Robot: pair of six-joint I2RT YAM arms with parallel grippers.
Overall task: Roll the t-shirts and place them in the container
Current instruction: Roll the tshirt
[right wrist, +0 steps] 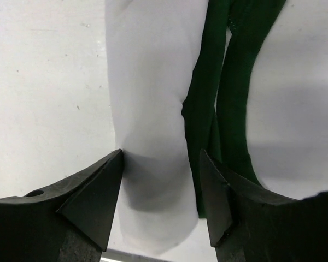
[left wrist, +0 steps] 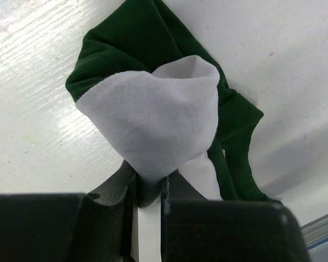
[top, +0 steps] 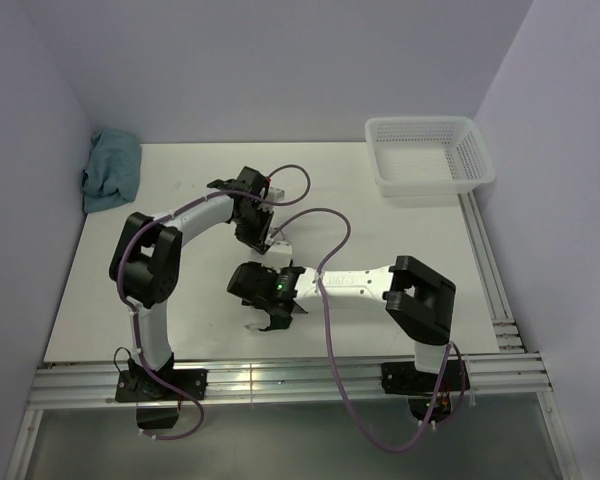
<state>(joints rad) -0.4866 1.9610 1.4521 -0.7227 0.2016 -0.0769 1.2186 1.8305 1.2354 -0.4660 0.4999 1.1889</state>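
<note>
teal cloth (top: 111,170) far-left corner | white basket (top: 429,154) far-right | table (top: 380,240)

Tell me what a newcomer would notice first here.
First, the white t-shirt with dark green trim, bunched in the middle of the table. The left gripper pinches it, and the right gripper straddles it, jaws either side. Next, against the pale surface, the teal cloth heaped in the far left corner and the white basket at the far right.

Soft even overhead light, top view sharp. Glare streaks on counter (left wrist: 38,82); left claw (left wrist: 147,188) and right claw (right wrist: 161,158) dark, soft-focus up close; grey shadow beside t-shirt (right wrist: 147,82)
</note>
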